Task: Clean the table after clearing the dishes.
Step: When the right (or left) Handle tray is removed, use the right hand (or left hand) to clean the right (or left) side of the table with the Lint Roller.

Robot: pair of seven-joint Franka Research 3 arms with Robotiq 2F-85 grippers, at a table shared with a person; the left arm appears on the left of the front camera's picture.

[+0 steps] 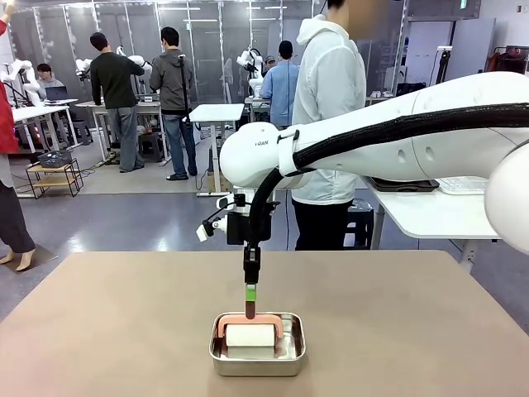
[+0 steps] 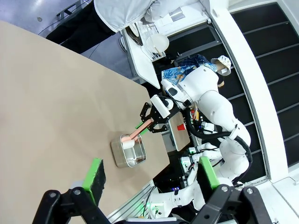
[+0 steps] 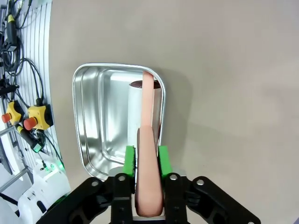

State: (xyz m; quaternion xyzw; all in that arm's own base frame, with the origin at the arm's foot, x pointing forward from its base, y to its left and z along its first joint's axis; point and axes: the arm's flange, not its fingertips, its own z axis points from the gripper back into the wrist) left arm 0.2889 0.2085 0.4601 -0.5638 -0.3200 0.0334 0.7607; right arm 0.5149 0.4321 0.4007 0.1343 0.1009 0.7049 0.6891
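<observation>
The brownish table [image 1: 124,331] carries a small steel pan [image 1: 216,356] near its front edge. In the pan lies a white roller [image 1: 250,336] with a pink handle [image 3: 148,116]. My right gripper [image 1: 250,291] comes down from above and is shut on that handle, its green pads [image 3: 129,161] pressed to both sides. In the left wrist view my left gripper [image 2: 152,179] hangs open high above the table with nothing between its fingers; the pan [image 2: 128,156] and the right gripper [image 2: 148,122] lie below it. The dishes are in view at the top of the left wrist view.
A person in a white hooded top [image 1: 329,124] stands at the table's far side. A smaller white table [image 1: 430,211] stands at the back right. Cables and a yellow button box [image 3: 32,116] hang past the table's near edge.
</observation>
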